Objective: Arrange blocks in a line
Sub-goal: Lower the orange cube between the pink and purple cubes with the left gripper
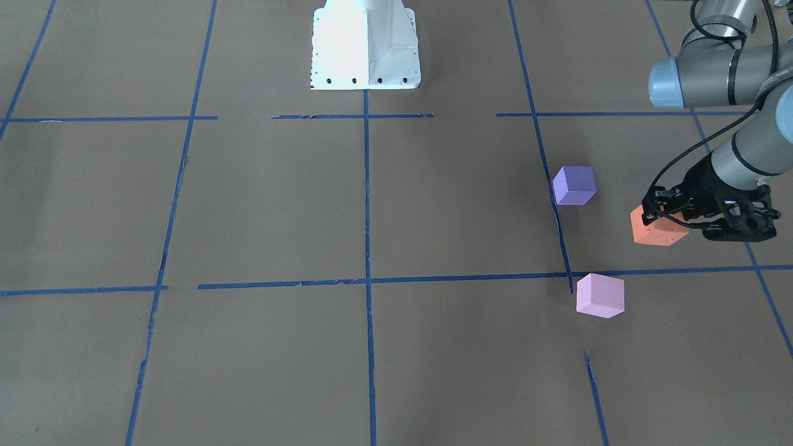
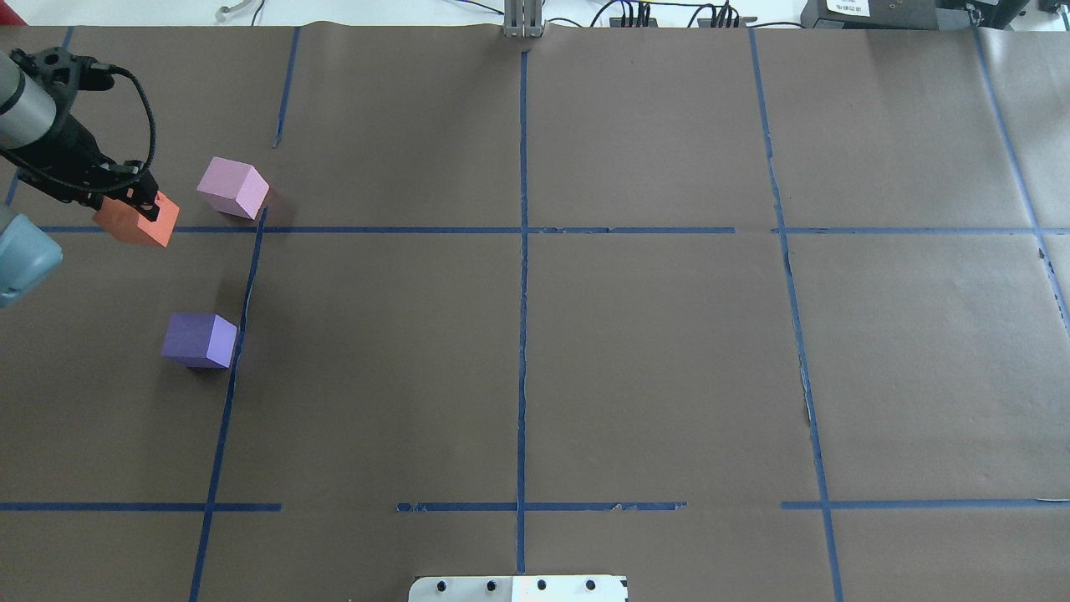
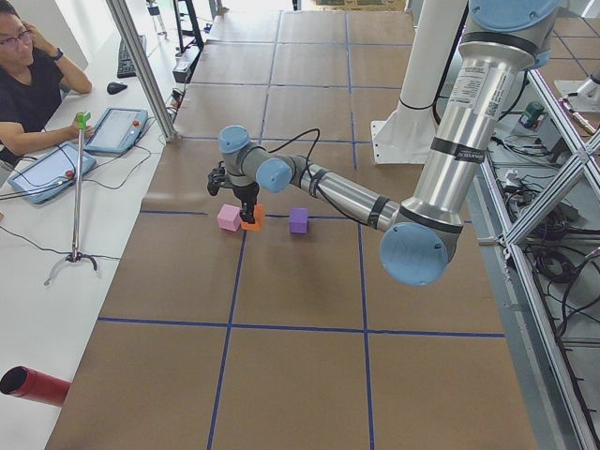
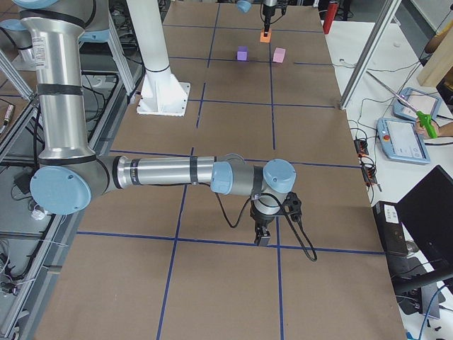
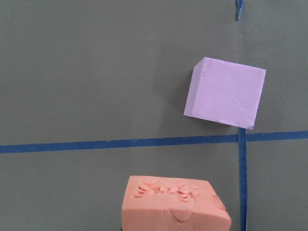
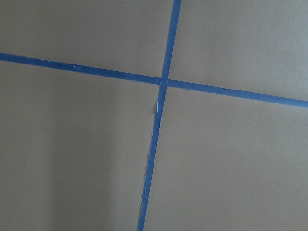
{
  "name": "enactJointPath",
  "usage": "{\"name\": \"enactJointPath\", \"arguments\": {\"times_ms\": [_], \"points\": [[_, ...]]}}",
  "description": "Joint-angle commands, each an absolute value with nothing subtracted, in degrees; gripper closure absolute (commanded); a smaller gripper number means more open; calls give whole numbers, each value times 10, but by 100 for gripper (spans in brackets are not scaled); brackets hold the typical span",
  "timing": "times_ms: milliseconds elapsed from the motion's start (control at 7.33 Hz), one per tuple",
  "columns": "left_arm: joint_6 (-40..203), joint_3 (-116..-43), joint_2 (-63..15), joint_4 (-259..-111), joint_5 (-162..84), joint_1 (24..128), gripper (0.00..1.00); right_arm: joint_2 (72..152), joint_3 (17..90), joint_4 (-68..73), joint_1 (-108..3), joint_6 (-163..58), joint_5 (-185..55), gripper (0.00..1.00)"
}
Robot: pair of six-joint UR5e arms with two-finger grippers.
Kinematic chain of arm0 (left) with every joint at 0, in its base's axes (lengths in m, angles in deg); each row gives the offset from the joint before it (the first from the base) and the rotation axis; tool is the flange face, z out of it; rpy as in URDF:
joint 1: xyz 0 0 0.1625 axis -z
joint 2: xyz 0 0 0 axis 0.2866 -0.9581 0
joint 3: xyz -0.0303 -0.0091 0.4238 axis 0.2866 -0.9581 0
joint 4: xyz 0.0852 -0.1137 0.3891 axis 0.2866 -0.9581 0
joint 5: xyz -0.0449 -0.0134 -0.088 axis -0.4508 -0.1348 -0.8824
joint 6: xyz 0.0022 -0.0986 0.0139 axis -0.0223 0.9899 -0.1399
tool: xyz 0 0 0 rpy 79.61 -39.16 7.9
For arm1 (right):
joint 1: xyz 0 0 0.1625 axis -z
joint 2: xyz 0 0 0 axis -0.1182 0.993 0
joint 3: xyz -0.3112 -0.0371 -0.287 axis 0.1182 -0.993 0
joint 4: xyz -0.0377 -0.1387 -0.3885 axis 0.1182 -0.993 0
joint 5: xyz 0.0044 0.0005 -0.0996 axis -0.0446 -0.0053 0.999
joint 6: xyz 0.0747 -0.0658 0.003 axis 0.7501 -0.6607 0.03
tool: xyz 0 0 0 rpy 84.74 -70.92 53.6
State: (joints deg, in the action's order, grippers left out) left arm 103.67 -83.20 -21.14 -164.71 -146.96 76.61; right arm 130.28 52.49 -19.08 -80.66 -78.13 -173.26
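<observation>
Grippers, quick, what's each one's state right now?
Left gripper: closed on the small orange foam cube.
Right gripper: empty; whether open or closed cannot be told.

Orange cube (image 1: 658,235) gripped; purple cube (image 1: 573,185), pink cube (image 1: 600,295) apart.

orange block (image 2: 134,226) partly hidden, right tool (image 4: 263,237) empty, open or closed cannot be told

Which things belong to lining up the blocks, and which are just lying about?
Job: orange block in the left tool, purple block, pink block.
Lying about: red tube, two tablets, green-tipped stand.
</observation>
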Motion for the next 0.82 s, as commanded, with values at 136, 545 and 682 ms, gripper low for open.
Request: {"name": "enactJointPath", "arguments": {"times_ms": [136,545,682], "points": [[1098,-805,-245,-1661,-1464,697,100,1303,525,-191,-807,-781,-1733,0],[1099,-750,-243,-1724,-1455,689,100,1303,525,-191,-807,-781,-1733,0],[1099,-742,-240,-1731,-1450,689,100,1303,525,-191,-807,-781,-1733,0]]}}
